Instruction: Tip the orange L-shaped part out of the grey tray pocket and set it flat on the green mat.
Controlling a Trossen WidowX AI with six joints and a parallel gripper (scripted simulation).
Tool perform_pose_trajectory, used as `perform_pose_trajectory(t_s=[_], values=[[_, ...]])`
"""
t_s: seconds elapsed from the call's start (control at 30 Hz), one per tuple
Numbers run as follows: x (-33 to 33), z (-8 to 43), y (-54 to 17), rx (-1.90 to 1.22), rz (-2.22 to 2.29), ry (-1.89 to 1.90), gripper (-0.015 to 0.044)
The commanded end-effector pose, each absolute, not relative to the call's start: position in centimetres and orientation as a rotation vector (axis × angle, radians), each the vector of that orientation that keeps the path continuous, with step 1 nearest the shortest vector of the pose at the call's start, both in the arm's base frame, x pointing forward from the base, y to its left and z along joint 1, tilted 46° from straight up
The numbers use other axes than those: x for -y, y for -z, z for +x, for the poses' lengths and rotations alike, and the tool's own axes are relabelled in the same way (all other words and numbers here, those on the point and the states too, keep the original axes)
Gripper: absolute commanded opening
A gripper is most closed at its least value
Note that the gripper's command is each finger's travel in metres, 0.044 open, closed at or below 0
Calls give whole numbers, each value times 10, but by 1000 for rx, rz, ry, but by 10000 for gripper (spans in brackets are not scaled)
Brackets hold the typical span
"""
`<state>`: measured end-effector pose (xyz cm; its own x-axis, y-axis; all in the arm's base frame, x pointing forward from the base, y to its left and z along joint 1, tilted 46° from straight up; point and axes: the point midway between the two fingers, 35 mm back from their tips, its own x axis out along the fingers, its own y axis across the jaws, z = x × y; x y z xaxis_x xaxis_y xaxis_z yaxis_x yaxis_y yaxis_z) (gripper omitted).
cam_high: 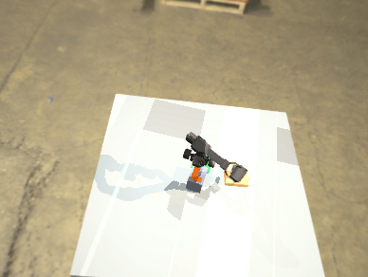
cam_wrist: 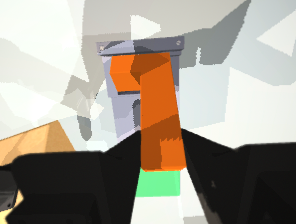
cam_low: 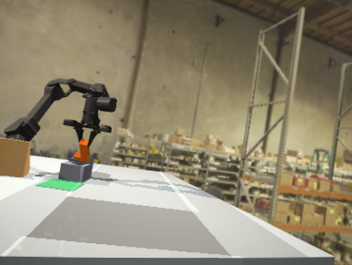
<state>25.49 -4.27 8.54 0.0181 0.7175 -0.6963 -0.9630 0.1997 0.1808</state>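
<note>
The orange L-shaped part (cam_high: pixel 196 174) (cam_low: pixel 84 150) (cam_wrist: pixel 159 105) stands steeply tilted, its L-shaped end low over the grey tray (cam_high: pixel 193 186) (cam_low: pixel 73 171) (cam_wrist: pixel 140 46) and its straight end up. My gripper (cam_low: pixel 85 141) (cam_wrist: pixel 160 134) is shut on the raised straight end, one finger on each side. In the wrist view the L-shaped end lies over the far part of the tray; whether it still touches the tray is not clear. The green mat (cam_high: pixel 208 168) (cam_low: pixel 59 184) (cam_wrist: pixel 157 185) lies flat beside the tray, partly hidden by the arm and the part.
A tan block (cam_high: pixel 241 183) (cam_low: pixel 14 156) (cam_wrist: pixel 47 139) stands under the arm's base, to one side of the tray. The white table top (cam_high: pixel 142 237) (cam_low: pixel 136 245) carries patches of shadow. Shelving and boxes stand far behind the table.
</note>
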Motion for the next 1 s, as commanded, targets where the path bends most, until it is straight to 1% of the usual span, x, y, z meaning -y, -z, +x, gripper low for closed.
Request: perform_pose_trajectory(t_s=[0.0,0.5,0.97], values=[[49,255,-90,-781,-398,-1357,0],[59,254,-98,-781,-398,-1357,0],[101,232,-50,-784,-400,-1356,0]])
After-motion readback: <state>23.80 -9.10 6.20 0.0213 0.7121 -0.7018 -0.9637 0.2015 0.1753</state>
